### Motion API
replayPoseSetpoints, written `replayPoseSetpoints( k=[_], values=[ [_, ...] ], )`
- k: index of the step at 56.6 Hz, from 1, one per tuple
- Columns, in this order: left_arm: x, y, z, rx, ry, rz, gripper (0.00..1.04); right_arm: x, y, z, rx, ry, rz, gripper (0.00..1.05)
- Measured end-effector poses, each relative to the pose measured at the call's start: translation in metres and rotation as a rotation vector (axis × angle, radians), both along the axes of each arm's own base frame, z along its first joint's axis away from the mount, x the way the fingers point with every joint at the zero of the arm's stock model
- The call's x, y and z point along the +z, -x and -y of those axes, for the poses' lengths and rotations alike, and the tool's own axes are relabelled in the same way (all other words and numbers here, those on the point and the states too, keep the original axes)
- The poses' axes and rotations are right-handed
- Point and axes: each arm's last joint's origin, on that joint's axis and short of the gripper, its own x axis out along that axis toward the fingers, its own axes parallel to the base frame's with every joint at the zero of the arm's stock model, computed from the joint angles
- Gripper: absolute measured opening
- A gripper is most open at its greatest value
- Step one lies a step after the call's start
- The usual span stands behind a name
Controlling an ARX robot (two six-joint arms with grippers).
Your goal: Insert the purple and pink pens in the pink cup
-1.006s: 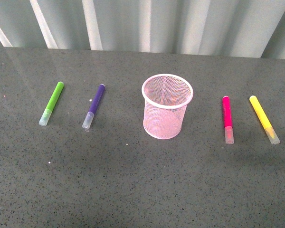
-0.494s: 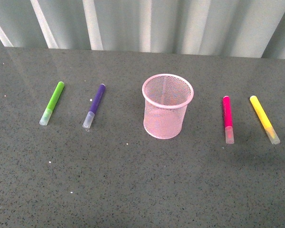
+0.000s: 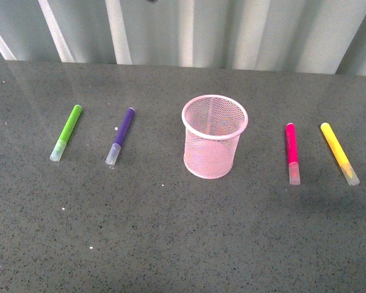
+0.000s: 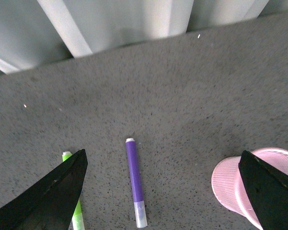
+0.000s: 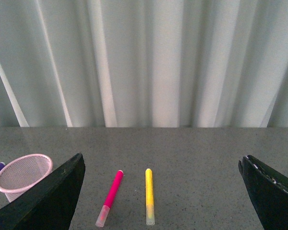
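Nothing has moved since a second ago: the purple pen (image 3: 121, 136) lies left of the pink cup (image 3: 210, 154), the pink pen (image 3: 291, 152) right, both on the tabletop (image 3: 171, 232). Our left fingers (image 4: 53, 194) and right fingers (image 5: 50, 196) gape wide, empty; no grasp begun

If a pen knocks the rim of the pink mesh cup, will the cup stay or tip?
The pink cup is probably light: its wall is thin wire mesh and it stands empty. Its base looks narrower than its rim, so a knock near the top may tip it, or slide it on the smooth table.
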Motion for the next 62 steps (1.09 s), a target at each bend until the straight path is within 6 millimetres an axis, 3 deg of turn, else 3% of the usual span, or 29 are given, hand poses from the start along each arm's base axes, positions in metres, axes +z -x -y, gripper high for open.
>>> replayPoseSetpoints(
  k=[4,12,39,62],
  values=[
    [-0.027,-0.019,0.003,0.017,-0.022,-0.079,0.98,0.0,0.0,0.0,0.0,0.0,0.0,0.98],
    [-0.059,-0.031,0.001,0.04,-0.043,-0.159,0.98,0.0,0.0,0.0,0.0,0.0,0.0,0.98],
    [-0.108,-0.05,-0.001,0.059,-0.079,-0.241,0.98,0.0,0.0,0.0,0.0,0.0,0.0,0.98],
    [-0.133,-0.075,0.005,0.084,-0.116,-0.271,0.98,0.0,0.0,0.0,0.0,0.0,0.0,0.98]
  ],
)
